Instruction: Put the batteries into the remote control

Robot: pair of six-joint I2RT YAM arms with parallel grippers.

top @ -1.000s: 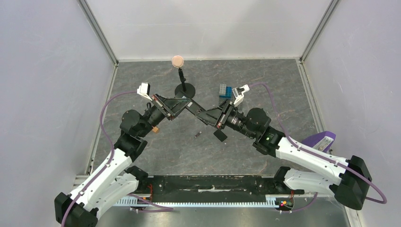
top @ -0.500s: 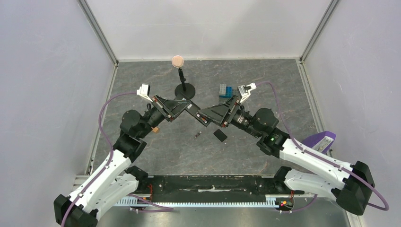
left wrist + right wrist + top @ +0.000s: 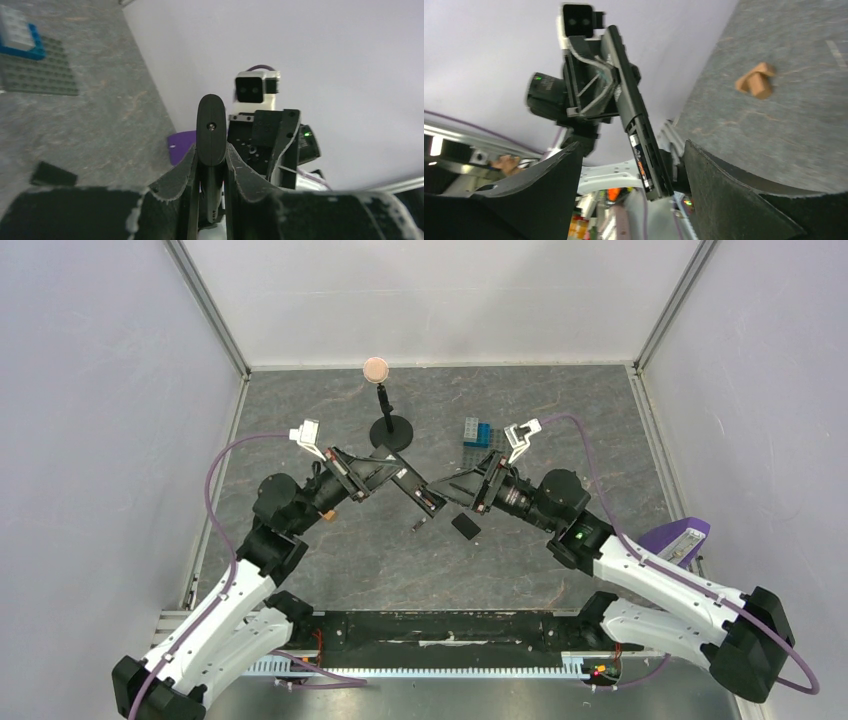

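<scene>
Right pincer close by, gaping, left pincer clamping remote control, grey marbled table, pale walls.

**Three views: one overhead, two wrist-mounted and opposed.**
The table is taken from high above its near edge, looking down on the whole workspace. The wrist views are taken close in, raised and facing each other. The remote control is shared by all three.
</scene>
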